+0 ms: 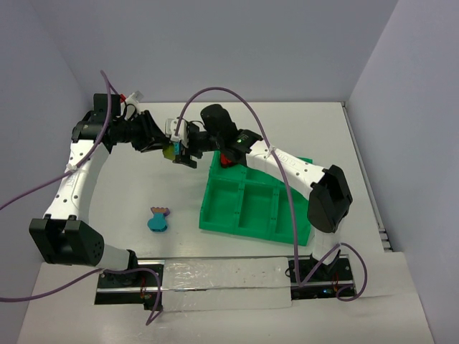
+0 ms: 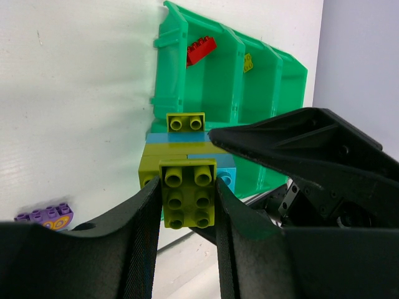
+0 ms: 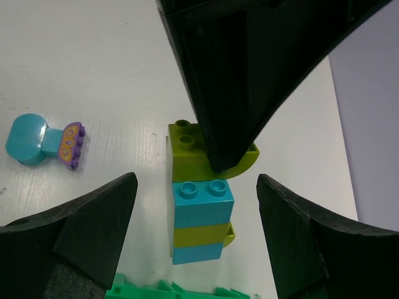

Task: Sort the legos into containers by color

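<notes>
While left gripper [image 2: 186, 205] clamps legos [image 3: 201, 205], right gripper [image 3: 197, 215] gapes

The right gripper's [image 3: 196, 193] spread jaws leave a gap on each side of the lego cluster [image 2: 181, 156]. The left gripper [image 1: 159, 141], clamped on the cluster, blocks its far end. The green tray [image 1: 215, 215] stands near; bare table [image 1: 129, 186] stretches to the cyan lego piece [image 1: 157, 220].

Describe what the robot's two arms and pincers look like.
The left arm and right arm have white tubular links, bulky black joints and a thin purple cable looping along each. The left pincer and right pincer have matte black, wedge-shaped fingers.
</notes>
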